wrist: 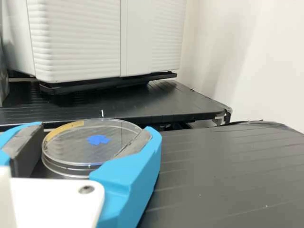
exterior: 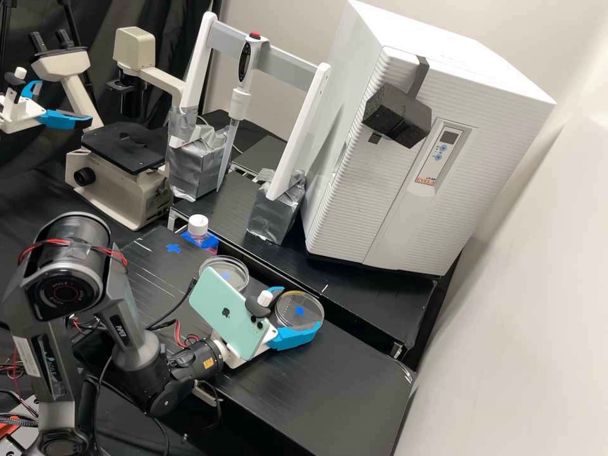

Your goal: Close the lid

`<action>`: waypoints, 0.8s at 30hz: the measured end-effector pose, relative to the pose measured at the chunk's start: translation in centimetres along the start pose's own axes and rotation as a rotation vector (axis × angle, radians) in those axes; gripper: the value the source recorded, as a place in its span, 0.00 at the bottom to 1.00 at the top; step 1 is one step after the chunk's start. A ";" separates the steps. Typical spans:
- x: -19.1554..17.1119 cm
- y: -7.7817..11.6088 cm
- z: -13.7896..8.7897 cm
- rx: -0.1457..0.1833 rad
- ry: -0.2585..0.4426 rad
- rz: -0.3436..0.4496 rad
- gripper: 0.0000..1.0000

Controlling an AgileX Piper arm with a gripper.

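In the high view my gripper (exterior: 299, 308) is low over the bench with its blue fingers at opposite sides of a clear round dish (exterior: 290, 305). The wrist view shows the gripper (wrist: 96, 140) shut on the clear dish (wrist: 78, 148), a pad against each side of it. The dish has rims stacked one above another and lies level; which rim is the lid, I cannot tell. A blue mark (wrist: 98, 139) shows through it. Behind the phone on the arm, a second clear round piece (exterior: 233, 266) lies on the bench, lid or dish unclear.
A bottle with a white cap (exterior: 198, 225) stands beyond the second round piece. Across a gap is the rear bench (exterior: 373, 304), carrying a large white cabinet (exterior: 405, 209) and a pipette (exterior: 240, 95) on a white frame. A microscope (exterior: 120, 164) stands at the back left.
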 end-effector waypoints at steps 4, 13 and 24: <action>0.0 0.0 -0.1 -0.004 0.000 0.001 0.00; -0.8 0.7 -1.2 0.021 0.011 0.018 0.00; -3.6 0.2 -5.5 0.007 0.214 0.008 0.00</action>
